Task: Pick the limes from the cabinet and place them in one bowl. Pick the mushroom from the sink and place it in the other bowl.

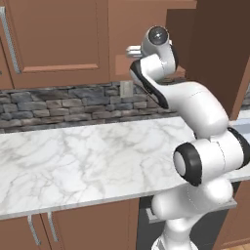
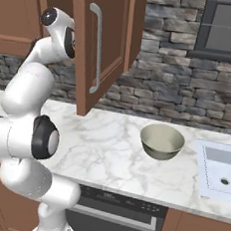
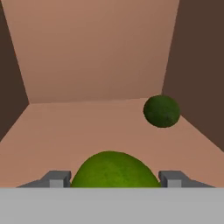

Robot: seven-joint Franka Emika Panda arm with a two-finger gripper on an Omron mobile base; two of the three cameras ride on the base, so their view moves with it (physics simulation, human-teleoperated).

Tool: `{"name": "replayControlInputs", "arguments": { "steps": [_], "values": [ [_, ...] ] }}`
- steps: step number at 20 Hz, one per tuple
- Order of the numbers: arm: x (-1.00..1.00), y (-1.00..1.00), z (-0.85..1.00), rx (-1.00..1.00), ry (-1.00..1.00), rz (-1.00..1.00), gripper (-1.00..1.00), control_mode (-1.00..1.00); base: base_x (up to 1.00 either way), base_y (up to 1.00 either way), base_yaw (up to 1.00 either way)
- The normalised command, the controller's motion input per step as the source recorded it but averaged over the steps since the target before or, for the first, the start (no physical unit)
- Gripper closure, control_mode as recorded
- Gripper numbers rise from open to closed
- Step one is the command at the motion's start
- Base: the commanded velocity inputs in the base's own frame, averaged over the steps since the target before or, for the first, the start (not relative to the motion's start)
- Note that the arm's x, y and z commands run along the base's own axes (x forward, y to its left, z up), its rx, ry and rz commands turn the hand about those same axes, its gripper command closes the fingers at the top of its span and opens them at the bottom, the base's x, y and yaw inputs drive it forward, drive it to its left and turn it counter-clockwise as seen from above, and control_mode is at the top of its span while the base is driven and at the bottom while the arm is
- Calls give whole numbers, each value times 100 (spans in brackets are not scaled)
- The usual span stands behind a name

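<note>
Green and bright, the nearer lime (image 3: 114, 169) sits between the open fingers of my claw (image 3: 114, 179) inside the cabinet (image 2: 106, 46). Next I judge I must close; the darker lime (image 3: 162, 111) waits near the shelf's back right corner.

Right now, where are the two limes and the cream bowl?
Brighter lime (image 3: 114, 169): hand view, its rounded top.
Darker lime (image 3: 162, 111): hand view, its middle.
Cream-grey bowl (image 2: 160, 152): right base view, its outer wall.

Pincer (image 3: 112, 178) open, arm raised
</note>
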Motion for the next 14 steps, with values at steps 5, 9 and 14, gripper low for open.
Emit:
{"name": "replayControlInputs", "arguments": {
  "steps": [5,9,14],
  "values": [
    [-100,-5,0,2,0,0,100,-100,0,0,0],
    [-100,-10,0,0,0,0,100,-100,0,0,0],
    [-100,-3,-5,0,3,0,100,-100,0,0,0]
  ]
}}
